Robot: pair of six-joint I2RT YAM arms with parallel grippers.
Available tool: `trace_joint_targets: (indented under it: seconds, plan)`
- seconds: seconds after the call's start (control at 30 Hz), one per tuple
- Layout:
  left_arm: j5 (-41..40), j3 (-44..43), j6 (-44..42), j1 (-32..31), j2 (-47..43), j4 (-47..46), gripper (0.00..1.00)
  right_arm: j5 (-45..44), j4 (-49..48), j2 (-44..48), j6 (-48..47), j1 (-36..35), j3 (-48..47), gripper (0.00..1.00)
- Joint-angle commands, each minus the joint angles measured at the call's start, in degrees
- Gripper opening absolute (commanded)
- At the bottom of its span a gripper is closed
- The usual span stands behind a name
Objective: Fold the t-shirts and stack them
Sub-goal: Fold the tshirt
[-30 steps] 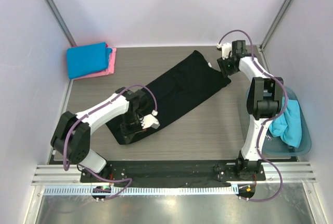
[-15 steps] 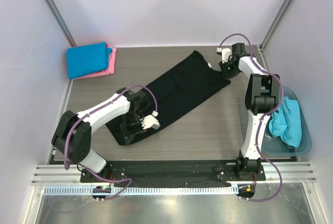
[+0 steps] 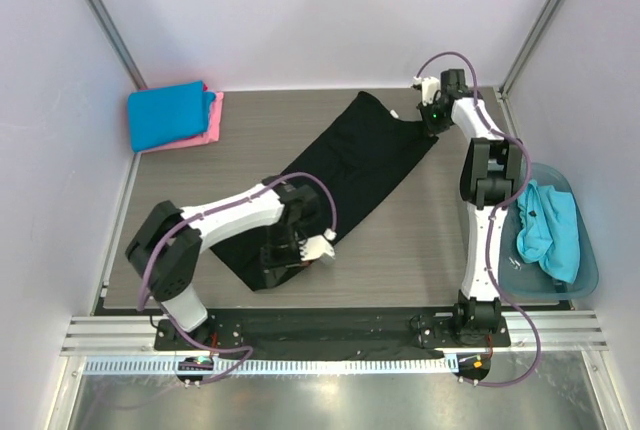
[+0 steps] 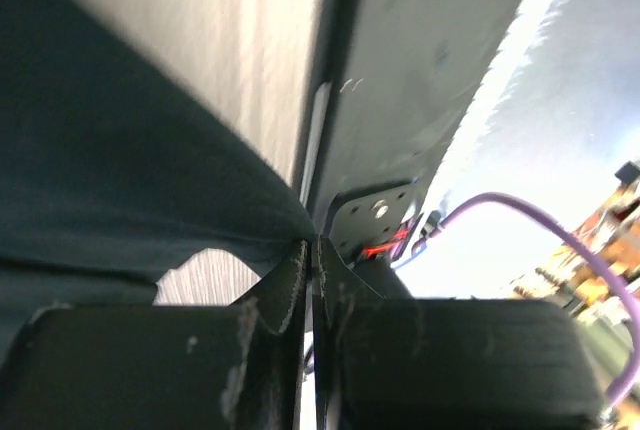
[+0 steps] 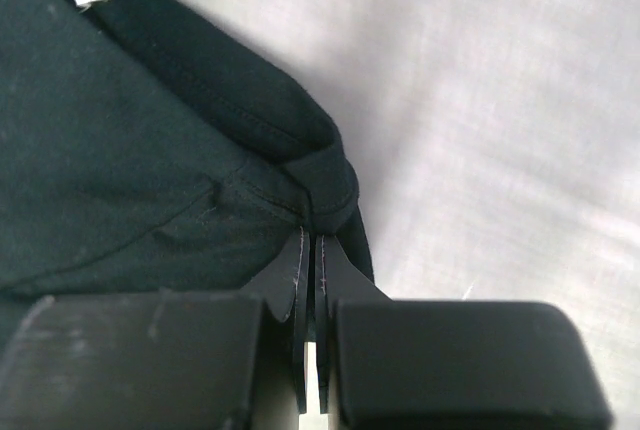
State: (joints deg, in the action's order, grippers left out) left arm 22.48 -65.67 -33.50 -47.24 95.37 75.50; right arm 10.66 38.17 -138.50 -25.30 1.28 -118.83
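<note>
The black t-shirt (image 3: pixel 350 165) is lying slanted across the middle of the tabletop (image 3: pixel 410 240). The left gripper (image 4: pixel 310 255) is pinching its lower end tight. The right gripper (image 5: pixel 310 245) is pinching its upper right corner. The blue t-shirt (image 3: pixel 168 113) is sitting upper left.

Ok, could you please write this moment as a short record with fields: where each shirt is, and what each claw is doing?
black t-shirt: long diagonal strip on the table
left claw: shut, pinching the black t-shirt's near end
right claw: shut, pinching the black t-shirt's far corner
blue t-shirt: folded, far-left corner, on top of the pink one
pink t-shirt: only its edge shows under the blue one
turquoise t-shirt: crumpled in the tub at the right
</note>
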Motion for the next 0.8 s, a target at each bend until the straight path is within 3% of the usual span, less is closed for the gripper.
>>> trace_joint_targets:
  seconds: [0.0, 0.27, 0.43, 0.53, 0.57, 0.6, 0.7, 0.77]
  plan:
    - [7.3, -4.4, -1.1, -5.6, 4.3, 16.8, 0.00, -0.7, -2.1, -5.3, -0.7, -1.3, -9.4, 0.01]
    - [15.4, -19.8, -1.7, -17.4, 20.3, 14.7, 0.00, -1.6, -8.4, -16.2, -0.2, -5.0, -23.0, 0.01]
    - [18.6, -33.4, -0.8, -21.1, 30.4, 13.9, 0.00, -1.0, -20.2, -17.9, 1.2, -7.1, -24.6, 0.01]
    - [20.5, -39.9, 1.2, -21.1, 33.3, 13.7, 0.16, -0.5, -25.6, -20.2, 4.4, -7.8, -27.5, 0.06]
    - [20.9, -40.8, 1.7, -21.0, 33.0, 13.6, 0.31, -1.0, -26.3, -20.7, 5.4, -7.9, -28.5, 0.11]
    - [20.9, -41.3, 3.4, -20.9, 32.1, 12.0, 0.40, -1.8, -27.3, -20.5, 6.1, -8.0, -29.2, 0.23]
    - [19.5, -43.7, 6.7, -18.2, 25.7, 9.3, 0.47, -6.0, -29.1, -15.9, 7.5, -7.4, -29.2, 0.39]
    - [19.2, -46.5, 10.3, -13.0, 20.2, 7.7, 0.48, -7.4, -29.8, -12.4, 10.8, -6.0, -28.2, 0.43]
